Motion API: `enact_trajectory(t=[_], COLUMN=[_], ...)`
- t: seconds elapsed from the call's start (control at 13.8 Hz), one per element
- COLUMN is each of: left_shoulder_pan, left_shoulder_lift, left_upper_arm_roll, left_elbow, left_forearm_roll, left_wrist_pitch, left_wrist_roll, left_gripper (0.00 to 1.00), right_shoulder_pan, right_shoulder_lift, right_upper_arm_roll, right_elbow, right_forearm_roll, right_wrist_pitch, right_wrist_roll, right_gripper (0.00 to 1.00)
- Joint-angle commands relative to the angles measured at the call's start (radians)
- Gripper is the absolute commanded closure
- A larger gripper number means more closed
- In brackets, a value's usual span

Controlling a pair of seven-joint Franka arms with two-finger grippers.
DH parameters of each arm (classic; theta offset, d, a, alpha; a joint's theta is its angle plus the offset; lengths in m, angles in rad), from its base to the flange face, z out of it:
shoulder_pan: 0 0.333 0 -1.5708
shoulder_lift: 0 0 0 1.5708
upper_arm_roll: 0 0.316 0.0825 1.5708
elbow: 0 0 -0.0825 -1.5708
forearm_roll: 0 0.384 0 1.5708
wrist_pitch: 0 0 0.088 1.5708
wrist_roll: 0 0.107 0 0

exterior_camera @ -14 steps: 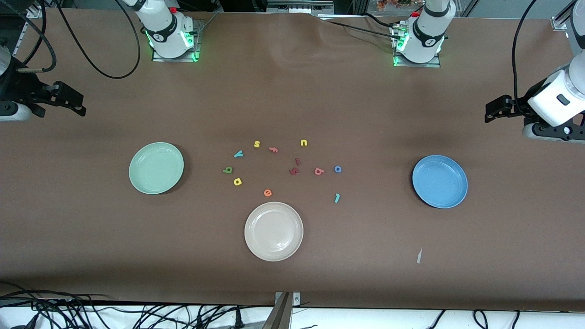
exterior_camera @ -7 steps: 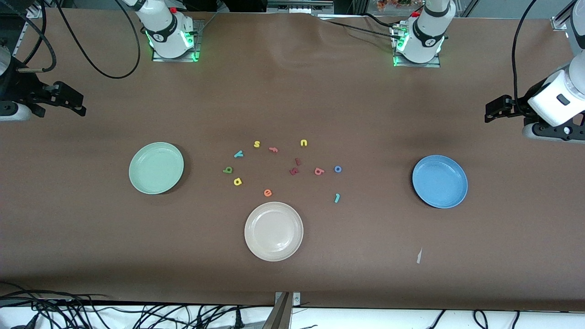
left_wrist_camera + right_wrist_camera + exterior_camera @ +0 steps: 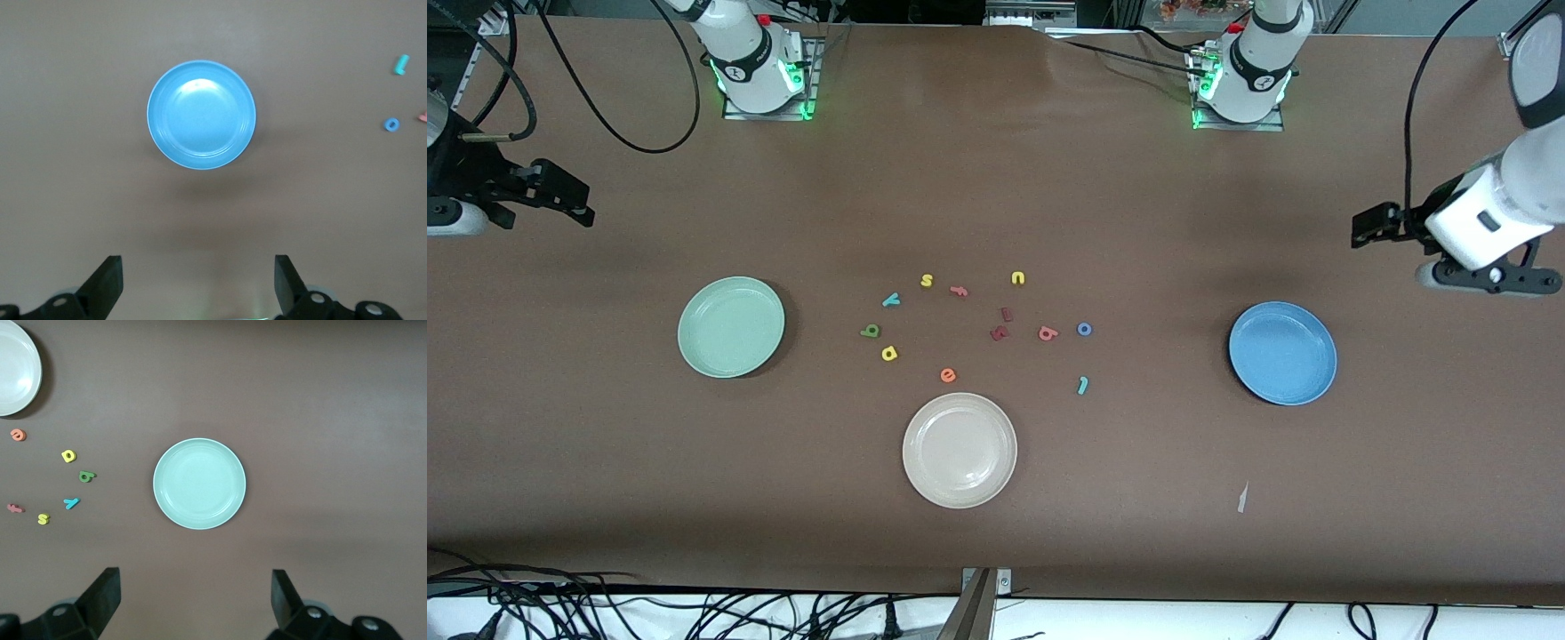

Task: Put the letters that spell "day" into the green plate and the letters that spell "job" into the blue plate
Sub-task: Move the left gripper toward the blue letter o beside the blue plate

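Observation:
The green plate [image 3: 731, 327] [image 3: 199, 483] lies toward the right arm's end and holds nothing. The blue plate [image 3: 1282, 353] [image 3: 201, 115] lies toward the left arm's end, also bare. Between them on the table are the yellow "d" [image 3: 888, 354], dark green "a" [image 3: 870, 332], teal "y" [image 3: 890, 300], blue "o" [image 3: 1084, 329], salmon "b" [image 3: 1048, 333] and teal "j" [image 3: 1082, 384]. My left gripper [image 3: 1371, 226] [image 3: 198, 273] hangs open above the table near the blue plate. My right gripper [image 3: 574, 203] [image 3: 195, 583] hangs open near the green plate.
A cream-white plate [image 3: 959, 450] sits nearer the front camera than the letters. Other loose letters lie among them: yellow "s" [image 3: 927, 280], yellow "u" [image 3: 1017, 278], a pink "f" [image 3: 959, 290], orange "e" [image 3: 948, 375], two dark red ones [image 3: 1002, 324]. A paper scrap [image 3: 1242, 498] lies near the front edge.
The left arm has shifted a little toward the middle of the table, its gripper still open. The right arm, plates and letters have not moved.

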Motion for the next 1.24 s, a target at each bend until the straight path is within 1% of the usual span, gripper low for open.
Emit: enact_trajectory(t=[0.0,0.15,0.44,0.51,0.58,0.73,0.94,1.16], left_shoulder_pan=[-0.021,-0.059,-0.168,-0.184,-0.193,-0.251,-0.332,-0.36], left_shoulder_lift=[0.087,0.145,0.315,0.335,0.346,0.384,0.418,0.439], left_upper_arm_roll=[0.0,0.0,0.0,0.001,0.001,0.001,0.003,0.003], left_elbow=[0.052,0.073,0.185,0.185,0.168,0.13,0.101,0.101], left_forearm_roll=[-0.015,-0.029,-0.064,-0.105,-0.142,-0.153,-0.138,-0.136], left_wrist_pitch=[-0.01,-0.006,0.006,0.061,0.155,0.278,0.389,0.426], left_wrist_roll=[-0.091,-0.094,-0.102,-0.117,-0.143,-0.158,-0.244,-0.252], left_gripper=[0.0,0.0,0.0,0.0,0.0,0.0,0.0,0.0], right_shoulder_pan=[0.0,0.0,-0.004,-0.004,-0.004,-0.009,-0.009,-0.009], right_shoulder_lift=[0.026,0.046,0.094,0.095,0.1,0.101,0.103,0.106], right_upper_arm_roll=[0.0,-0.001,-0.001,-0.003,-0.003,-0.003,-0.004,-0.004], right_elbow=[-0.003,0.0,0.02,0.02,0.021,0.024,0.026,0.024], right_forearm_roll=[0.012,0.011,0.012,0.011,0.009,0.011,0.012,0.014], right_wrist_pitch=[0.05,0.09,0.132,0.136,0.146,0.153,0.158,0.163], right_wrist_roll=[0.011,0.011,0.011,0.011,0.011,0.011,0.011,0.011], right_gripper=[0.0,0.0,0.0,0.0,0.0,0.0,0.0,0.0])
